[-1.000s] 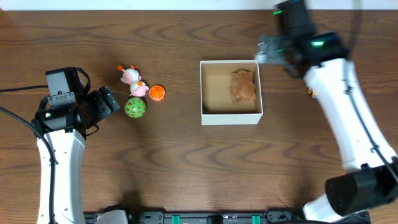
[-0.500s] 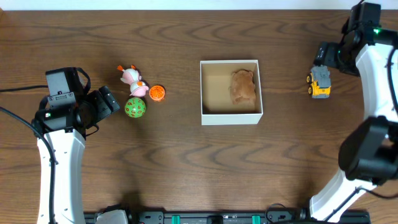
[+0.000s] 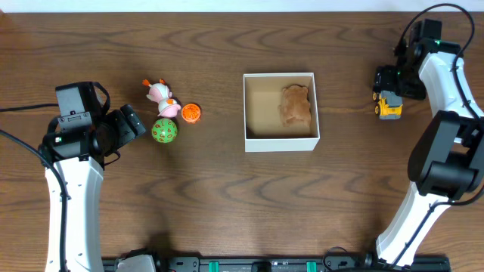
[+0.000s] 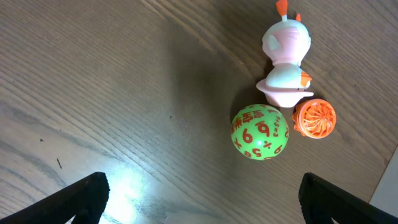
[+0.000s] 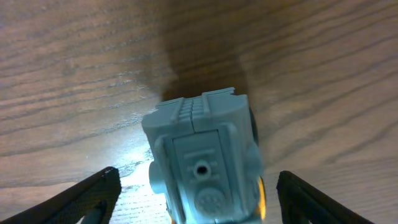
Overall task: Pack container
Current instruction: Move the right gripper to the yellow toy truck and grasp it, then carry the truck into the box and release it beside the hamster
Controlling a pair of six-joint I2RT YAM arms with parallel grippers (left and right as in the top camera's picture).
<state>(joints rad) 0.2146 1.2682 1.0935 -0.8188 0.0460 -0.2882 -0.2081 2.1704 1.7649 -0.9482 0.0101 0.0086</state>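
Observation:
The container [image 3: 280, 138], a square shallow box with white walls and brown inside, stands mid-table and holds a brown plush toy [image 3: 296, 106]. A grey and yellow toy truck [image 3: 390, 106] stands at the far right; in the right wrist view the truck [image 5: 202, 158] sits between the fingers of my open right gripper [image 5: 198, 202], which do not touch it. My left gripper [image 4: 198, 199] is open and empty, short of a green numbered ball [image 4: 260, 132], a pink and white duck toy [image 4: 286, 59] and an orange ball [image 4: 314, 117].
The three small toys lie in a cluster left of the container: the duck [image 3: 161, 96], the green ball [image 3: 164, 131] and the orange ball [image 3: 190, 112]. The right arm [image 3: 446, 83] reaches along the table's right edge.
My right gripper has moved from above the container's far right corner over to the right, and now sits down over the toy truck. The left arm has not moved.

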